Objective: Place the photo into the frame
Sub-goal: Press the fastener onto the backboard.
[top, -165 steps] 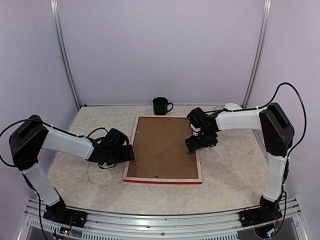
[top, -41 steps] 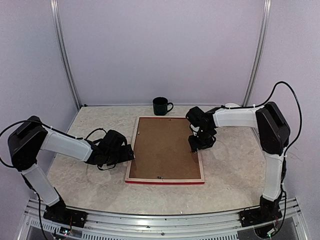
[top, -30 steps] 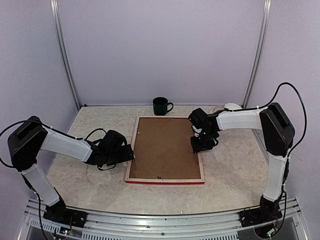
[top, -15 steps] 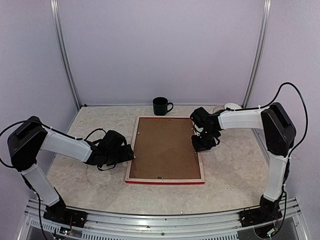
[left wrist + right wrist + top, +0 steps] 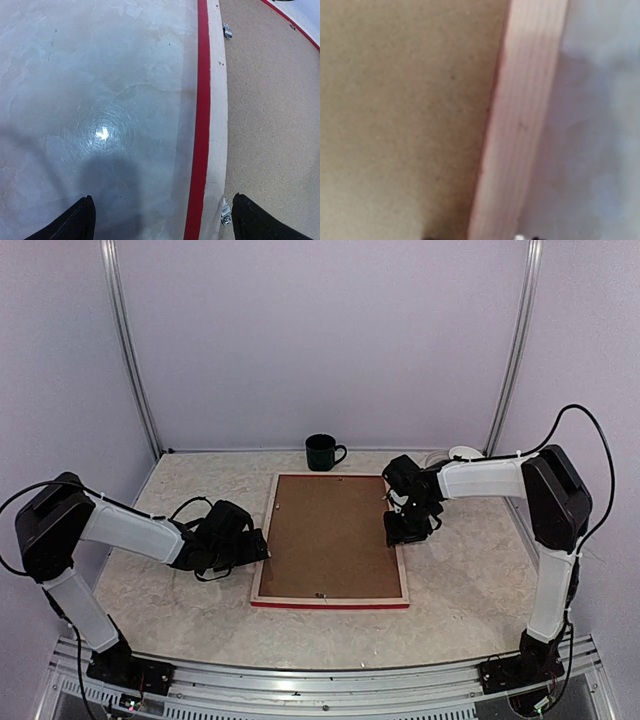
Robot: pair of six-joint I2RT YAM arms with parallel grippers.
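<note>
Left end effector [image 5: 160, 200] gapes wide astride the frame [image 5: 217, 125] at its left edge, probably to steady it; right end effector [image 5: 405, 530] sits over the right edge, opening unclear.

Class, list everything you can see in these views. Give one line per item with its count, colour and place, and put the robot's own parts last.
frame: one, red edge and pale wood back, lying back-up mid-table.
backing board: one, brown, set inside the frame.
metal tabs: two seen in the left wrist view, silver, on the frame's left rail.
mug: one, dark, far side of the table beyond the frame.
white round thing: one, far right behind the right arm; too hidden to name.
table: one, pale marbled, under everything.
left gripper: one, black, open, straddling the frame's left edge.
right gripper: one, black, over the frame's right rail; opening unclear.
</note>
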